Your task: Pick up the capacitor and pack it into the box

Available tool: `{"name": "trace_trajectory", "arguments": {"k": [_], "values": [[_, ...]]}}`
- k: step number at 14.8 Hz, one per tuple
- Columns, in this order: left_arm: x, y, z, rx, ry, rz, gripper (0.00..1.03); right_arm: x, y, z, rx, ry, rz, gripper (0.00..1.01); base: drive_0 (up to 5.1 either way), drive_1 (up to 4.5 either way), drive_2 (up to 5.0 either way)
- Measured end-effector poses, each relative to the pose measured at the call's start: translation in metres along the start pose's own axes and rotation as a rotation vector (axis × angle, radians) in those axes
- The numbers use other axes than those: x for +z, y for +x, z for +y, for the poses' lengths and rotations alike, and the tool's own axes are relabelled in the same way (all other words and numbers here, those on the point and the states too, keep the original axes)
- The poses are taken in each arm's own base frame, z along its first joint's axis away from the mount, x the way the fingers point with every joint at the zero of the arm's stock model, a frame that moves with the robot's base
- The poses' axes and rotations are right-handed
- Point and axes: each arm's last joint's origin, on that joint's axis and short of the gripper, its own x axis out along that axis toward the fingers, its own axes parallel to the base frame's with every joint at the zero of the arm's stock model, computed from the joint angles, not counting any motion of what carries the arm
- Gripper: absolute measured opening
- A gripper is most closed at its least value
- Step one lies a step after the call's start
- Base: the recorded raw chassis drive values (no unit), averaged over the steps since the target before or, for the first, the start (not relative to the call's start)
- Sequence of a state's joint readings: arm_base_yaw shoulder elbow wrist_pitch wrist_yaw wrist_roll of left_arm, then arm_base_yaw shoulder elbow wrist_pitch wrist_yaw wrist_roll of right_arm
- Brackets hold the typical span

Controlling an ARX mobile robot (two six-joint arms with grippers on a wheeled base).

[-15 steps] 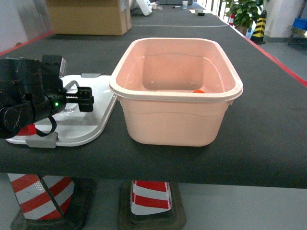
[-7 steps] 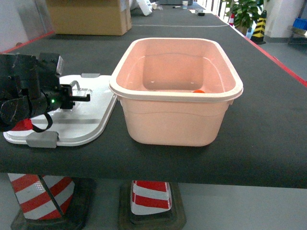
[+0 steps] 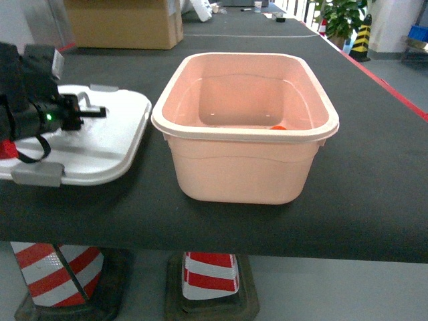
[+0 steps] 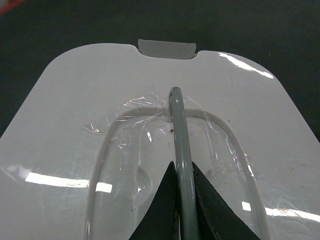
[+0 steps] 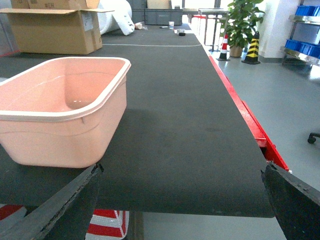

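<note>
The pale pink box [image 3: 244,167] stands open in the middle of the black table; it also shows at the left of the right wrist view [image 5: 60,135]. A small orange thing [image 3: 277,127], probably the capacitor, peeks over the near rim inside it. Left of the box, the white lid [image 3: 100,144] hangs tilted, off the table. My left gripper [image 3: 93,112] [image 4: 182,167] is shut on the lid's grey handle [image 4: 179,130]. My right gripper [image 5: 182,172] is open and holds nothing, low at the table's near edge, right of the box.
A brown cardboard carton [image 3: 124,23] sits at the far left of the table. Red-and-white striped cones [image 3: 210,274] stand under the front edge. A red strip [image 5: 250,120] runs along the table's right edge. Blue crates [image 5: 306,10] and a plant [image 5: 245,20] stand beyond it.
My left gripper has moved left and up, away from the box, with the lid's handle in it. The lid has come off the table and tilted.
</note>
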State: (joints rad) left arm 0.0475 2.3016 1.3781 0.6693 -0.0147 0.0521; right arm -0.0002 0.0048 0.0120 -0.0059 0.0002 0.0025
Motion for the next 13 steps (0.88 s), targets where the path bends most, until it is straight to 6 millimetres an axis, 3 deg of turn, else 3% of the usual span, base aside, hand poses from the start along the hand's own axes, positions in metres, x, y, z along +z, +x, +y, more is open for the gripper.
{"name": "trace_trajectory", "arguments": {"k": [2, 3, 5, 6, 10, 13], "values": [[0.055, -0.022, 0.006, 0.044, -0.030, -0.099, 0.02, 0.000, 0.000, 0.000, 0.000, 0.000, 0.000, 0.98, 0.0, 0.00, 0.0], [0.085, -0.043, 0.001, 0.061, -0.049, -0.156, 0.02, 0.000, 0.000, 0.000, 0.000, 0.000, 0.000, 0.98, 0.0, 0.00, 0.0], [0.113, -0.070, -0.026, 0.043, -0.072, -0.185, 0.02, 0.000, 0.000, 0.000, 0.000, 0.000, -0.001, 0.98, 0.0, 0.00, 0.0], [0.125, -0.089, -0.060, -0.002, -0.074, -0.187, 0.02, 0.000, 0.000, 0.000, 0.000, 0.000, 0.000, 0.98, 0.0, 0.00, 0.0], [0.139, -0.125, -0.156, -0.100, -0.078, -0.177, 0.02, 0.000, 0.000, 0.000, 0.000, 0.000, 0.000, 0.98, 0.0, 0.00, 0.0], [0.145, -0.129, -0.211, -0.151, -0.101, -0.190, 0.02, 0.000, 0.000, 0.000, 0.000, 0.000, -0.001, 0.98, 0.0, 0.00, 0.0]]}}
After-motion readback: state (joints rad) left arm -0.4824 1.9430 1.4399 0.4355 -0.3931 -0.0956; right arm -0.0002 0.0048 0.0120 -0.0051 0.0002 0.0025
